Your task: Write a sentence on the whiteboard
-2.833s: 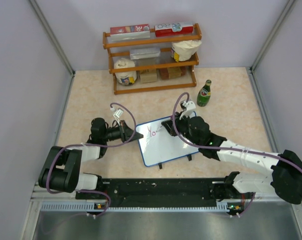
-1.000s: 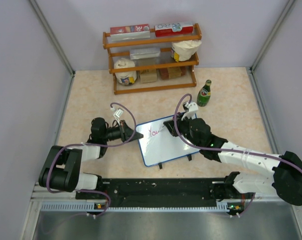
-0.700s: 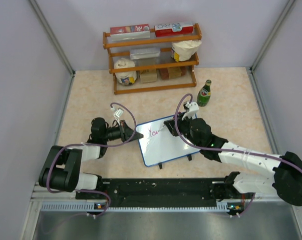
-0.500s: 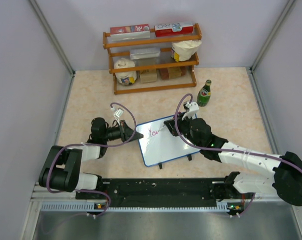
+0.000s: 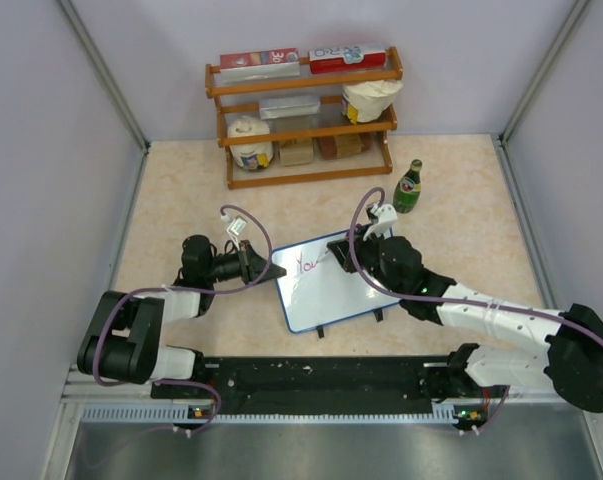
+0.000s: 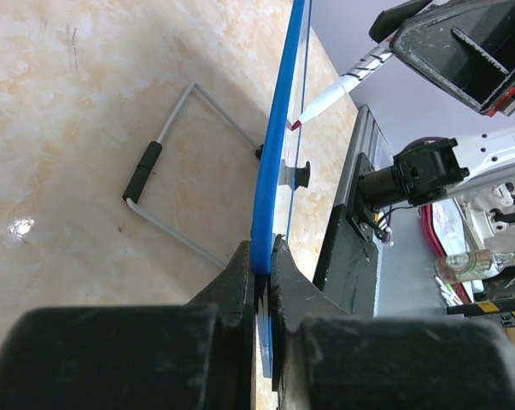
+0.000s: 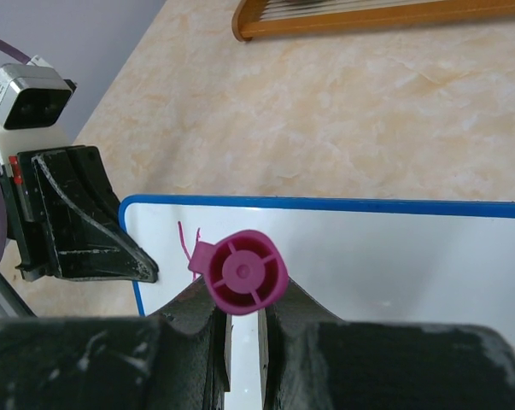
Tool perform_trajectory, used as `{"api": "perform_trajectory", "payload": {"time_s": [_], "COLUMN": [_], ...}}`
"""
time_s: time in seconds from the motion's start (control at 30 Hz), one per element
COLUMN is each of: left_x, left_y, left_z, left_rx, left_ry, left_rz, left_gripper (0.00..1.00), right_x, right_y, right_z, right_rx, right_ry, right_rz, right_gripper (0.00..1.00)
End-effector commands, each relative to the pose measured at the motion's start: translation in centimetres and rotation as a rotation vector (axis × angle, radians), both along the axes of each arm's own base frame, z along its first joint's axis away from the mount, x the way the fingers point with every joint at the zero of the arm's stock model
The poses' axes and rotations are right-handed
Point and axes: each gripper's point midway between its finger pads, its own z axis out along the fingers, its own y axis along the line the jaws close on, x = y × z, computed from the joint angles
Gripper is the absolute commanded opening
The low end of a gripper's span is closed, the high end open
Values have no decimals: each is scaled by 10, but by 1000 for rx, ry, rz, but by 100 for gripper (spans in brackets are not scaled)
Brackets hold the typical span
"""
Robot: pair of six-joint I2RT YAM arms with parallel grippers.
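The whiteboard [image 5: 331,288], white with a thin blue frame, stands tilted on the table between the arms. My left gripper [image 5: 274,271] is shut on its left edge; in the left wrist view the blue frame [image 6: 278,145] runs up from between the jaws [image 6: 264,256]. My right gripper [image 5: 353,250] is shut on a marker [image 7: 242,272] with a magenta end cap. The marker tip [image 6: 301,120] is at the board's upper part, beside a few pink strokes [image 5: 307,265]. From the right wrist the board face [image 7: 394,256] lies just beyond the marker.
A wooden shelf [image 5: 306,115] with boxes and jars stands at the back. A green bottle [image 5: 408,187] is just behind the right arm. The board's wire stand [image 6: 167,171] rests on the table. Walls close in both sides.
Since the earliest frame my right gripper and marker have shifted slightly right along the board's top. Over the last second nothing visibly moves. The left gripper has stayed put.
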Motion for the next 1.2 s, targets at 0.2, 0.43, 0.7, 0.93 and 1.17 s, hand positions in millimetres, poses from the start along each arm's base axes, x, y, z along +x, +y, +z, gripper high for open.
{"api": "perform_trajectory", "payload": {"time_s": [0.2,0.43,0.7,0.93,1.17], "left_x": [5,5,5,5,5], "left_y": [0,0,0,0,0], "left_z": [-8,-8,-8,-8,-9], "left_rx": [38,38,38,39,41], "left_ry": [-56,-55,-56,-56,-54], "left_rz": [3,2,2,2,2], "left_gripper": [0,0,0,0,0], "right_x": [-7,-6,-5,4,12], "right_y": [-7,-10,-9,-13,-10], "right_z": [-7,-3,37,56,48], "right_rx": [-34,-24,54,49,32], "right_ry": [-11,-21,-89,-124,-105], "right_rz": [20,3,5,-30,-42], "right_gripper": [0,0,0,0,0]}}
